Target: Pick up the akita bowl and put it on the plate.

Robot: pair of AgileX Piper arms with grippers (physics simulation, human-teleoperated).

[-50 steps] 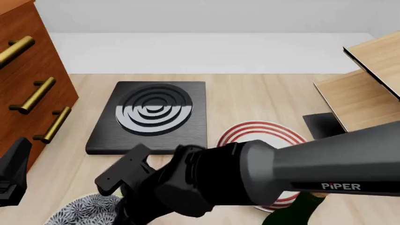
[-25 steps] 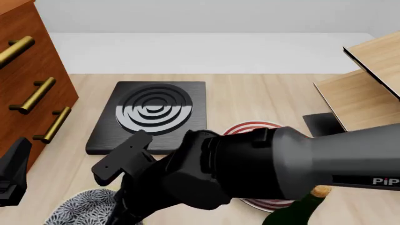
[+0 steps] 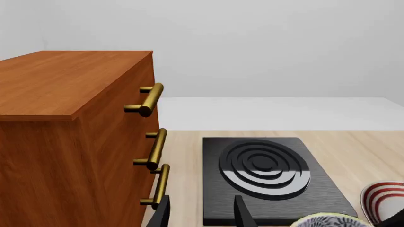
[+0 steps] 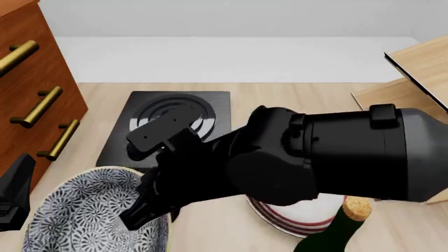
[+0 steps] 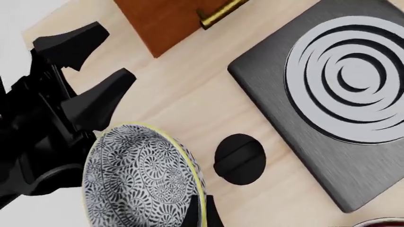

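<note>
From the left wrist view, the left gripper (image 3: 200,213) shows only two dark fingertips, spread apart with nothing between them, pointing toward the black slab (image 3: 268,177) with its raised rings. A wooden cabinet (image 3: 69,137) with three brass handles stands beside it. A sliver of the bowl (image 3: 331,221) and a bit of the red-ringed plate (image 3: 382,201) peek in at the edge. This arm looks parked out of the way, idle.

In the front view, the right arm fills the middle, reaching across toward the left. The bowl (image 4: 91,212) hangs lifted and tilted at the lower left, its patterned inside facing the camera, with the right gripper (image 4: 150,210) at its rim on the plate side. The plate (image 4: 297,218) lies under the arm, mostly hidden, with a bottle (image 4: 339,231) just beside it. The bowl is well short of the plate, so I judge the carry across has yet to happen. The tilt probably comes from gripping one edge only.

The right wrist view shows the right gripper's fingers (image 5: 192,215) pinching the bowl's (image 5: 139,175) yellowish rim, one finger each side of the wall. The bowl is clear of the table. The left gripper (image 5: 82,101) sits nearby, apart from it.

Count: one bowl, one plate, one slab, one cabinet, one bottle, two grippers.
</note>
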